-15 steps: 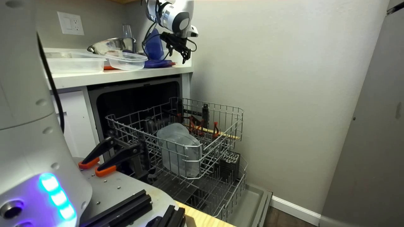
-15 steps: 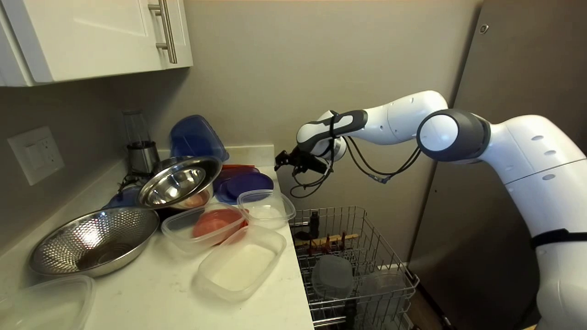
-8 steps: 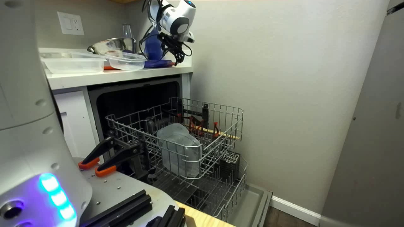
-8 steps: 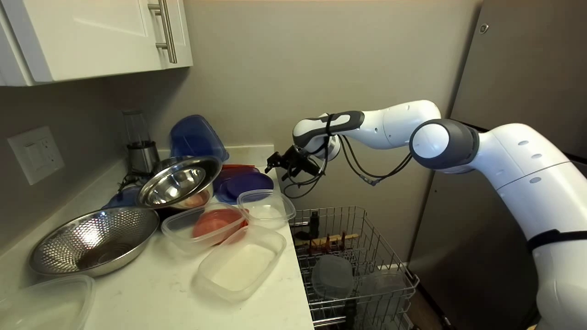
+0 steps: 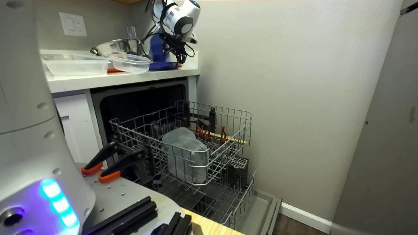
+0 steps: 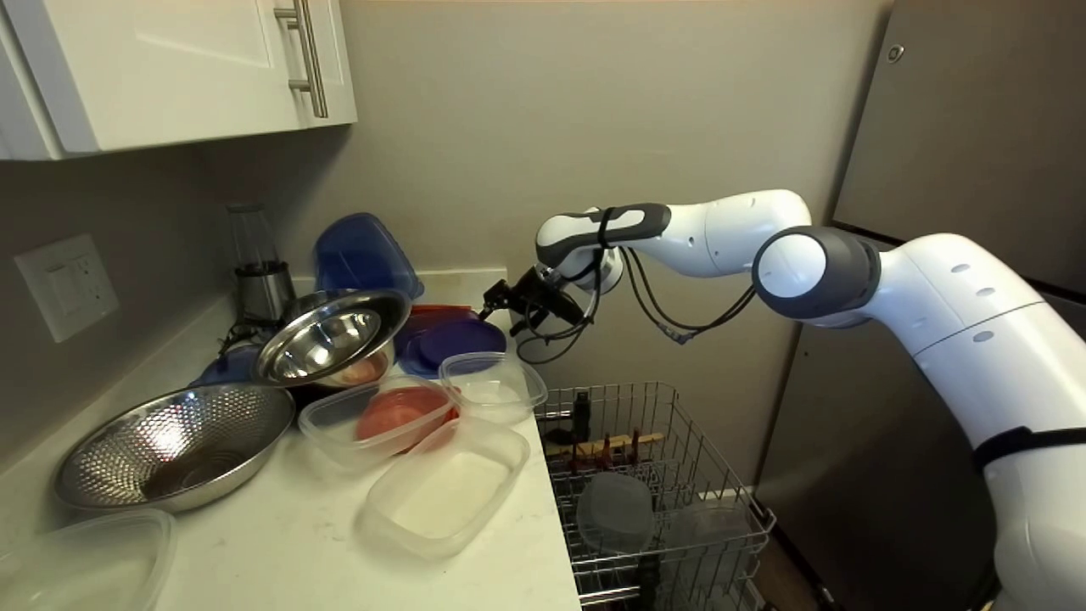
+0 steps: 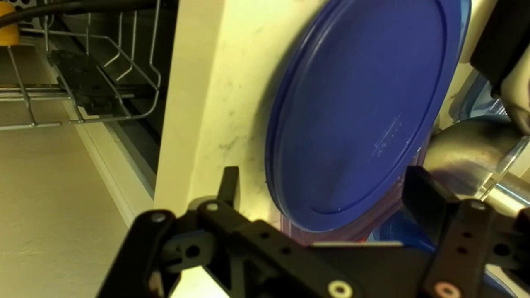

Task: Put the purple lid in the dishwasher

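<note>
The gripper (image 7: 326, 184) hangs with its jaws wide apart. Just ahead of it the purple lid (image 7: 360, 111) lies on other lids (image 6: 413, 361) upon the white countertop (image 6: 297, 560). Below the gripper the dishwasher (image 5: 143, 104) stands open; beside the gripper rises a grey wall (image 6: 509, 127); higher, well apart, hangs a white cabinet (image 6: 195, 68).

Lid (image 7: 360, 111) on counter (image 6: 314, 543), dishwasher (image 5: 140, 101) underneath, containers (image 6: 615, 511) in its upper rack (image 5: 199, 151)

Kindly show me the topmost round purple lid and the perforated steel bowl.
Topmost round purple lid (image 7: 360, 111), in the wrist view: on its flat face.
Perforated steel bowl (image 6: 170, 441), in an exterior view: on its inner wall.
</note>
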You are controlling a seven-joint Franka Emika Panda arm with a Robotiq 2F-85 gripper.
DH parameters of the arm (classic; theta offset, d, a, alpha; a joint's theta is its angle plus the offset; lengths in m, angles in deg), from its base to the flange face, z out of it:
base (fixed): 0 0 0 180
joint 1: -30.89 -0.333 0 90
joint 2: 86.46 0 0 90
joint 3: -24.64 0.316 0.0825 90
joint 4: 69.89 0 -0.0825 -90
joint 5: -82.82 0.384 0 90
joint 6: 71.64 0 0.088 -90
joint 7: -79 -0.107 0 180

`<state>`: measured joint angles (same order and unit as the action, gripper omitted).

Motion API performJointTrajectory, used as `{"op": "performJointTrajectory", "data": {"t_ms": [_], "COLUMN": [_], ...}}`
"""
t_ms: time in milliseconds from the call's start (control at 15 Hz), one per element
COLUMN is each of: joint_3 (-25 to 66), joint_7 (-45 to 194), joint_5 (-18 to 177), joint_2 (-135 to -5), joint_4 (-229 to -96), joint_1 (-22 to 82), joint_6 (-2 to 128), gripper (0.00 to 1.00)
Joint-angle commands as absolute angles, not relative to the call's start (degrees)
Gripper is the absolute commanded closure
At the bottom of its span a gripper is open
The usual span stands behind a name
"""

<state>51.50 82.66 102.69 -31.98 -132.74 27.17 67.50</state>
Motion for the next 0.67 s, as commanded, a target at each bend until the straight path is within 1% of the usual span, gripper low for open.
{"op": "performJointTrajectory", "data": {"t_ms": [0,600], "joint_3": [52.87,55.84], "joint_7": [84.37,84.98], "joint_5": [103.30,104.18], "joint_2": [-29.76,-25.78], "joint_4": [-130.42,-126.59], "joint_1": [27.61,28.07], "joint_6": [65.33,65.09], "gripper": [0.00,0.00]}}
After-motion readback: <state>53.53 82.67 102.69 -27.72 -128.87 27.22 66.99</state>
